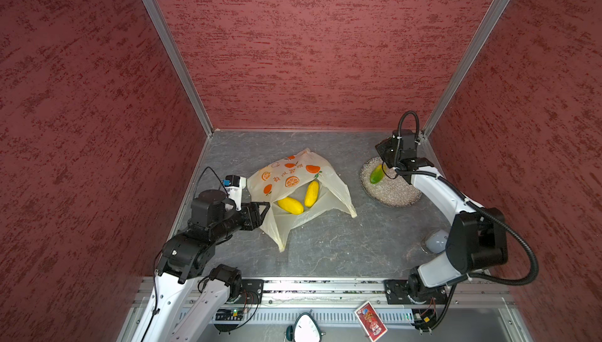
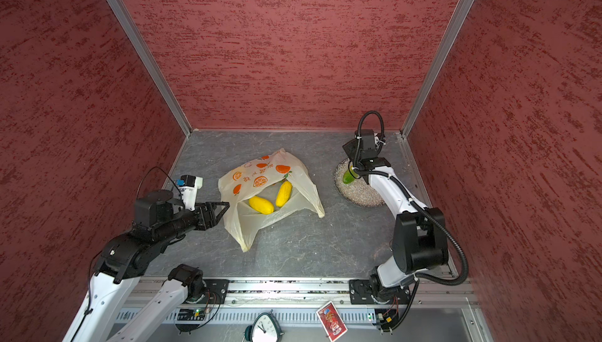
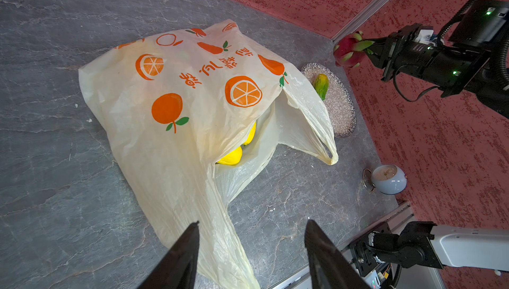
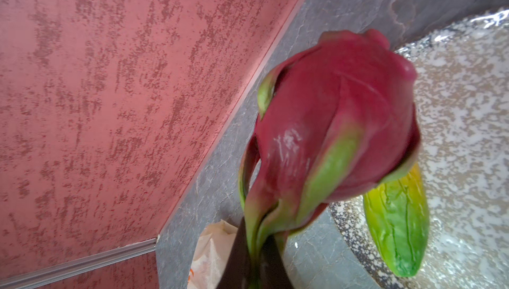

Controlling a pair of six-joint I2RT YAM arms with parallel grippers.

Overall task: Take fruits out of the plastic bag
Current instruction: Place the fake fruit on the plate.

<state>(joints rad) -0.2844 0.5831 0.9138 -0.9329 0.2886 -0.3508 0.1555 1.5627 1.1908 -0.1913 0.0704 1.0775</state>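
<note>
1. The right hand is clenched on a green tip of a pink dragon fruit — the fruit hangs above the edge of the round speckled grey plate.
2. A green-yellow oblong mango lies on this plate.
3. The thin pale-yellow plastic bag with orange prints lies on the grey desk; two yellow mangoes sit in its open mouth.
4. The left hand is released — jaws apart, at the bag's edge.

Plastic bag mouth is gaping toward the bench front; its upper layer is sagging over two mangoes, narrowing entry.
</note>
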